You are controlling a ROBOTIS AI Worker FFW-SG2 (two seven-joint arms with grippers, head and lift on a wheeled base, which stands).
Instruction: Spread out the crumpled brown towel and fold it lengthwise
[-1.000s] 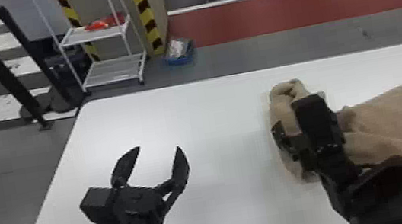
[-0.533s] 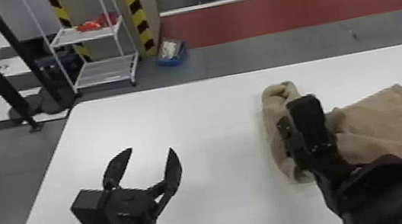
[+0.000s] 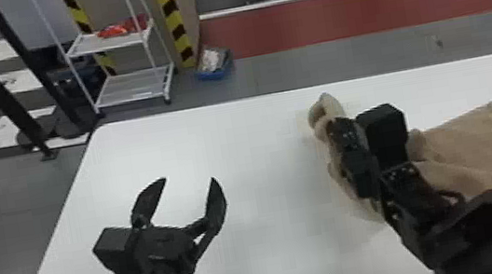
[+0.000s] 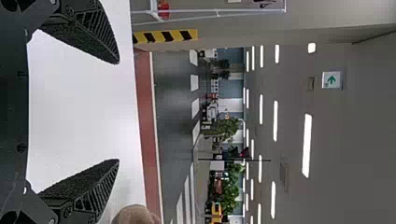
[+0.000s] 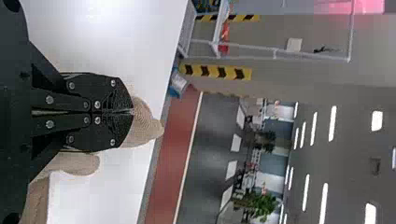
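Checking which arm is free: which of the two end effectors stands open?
The left end effector, its fingers spread wide with nothing between them; the right end effector is closed on the brown towel.

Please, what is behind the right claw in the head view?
Behind the right claw is the brown towel: a bunched end shows beyond it, flatter cloth to the right. How the part directly behind is folded cannot be seen; it is covered.
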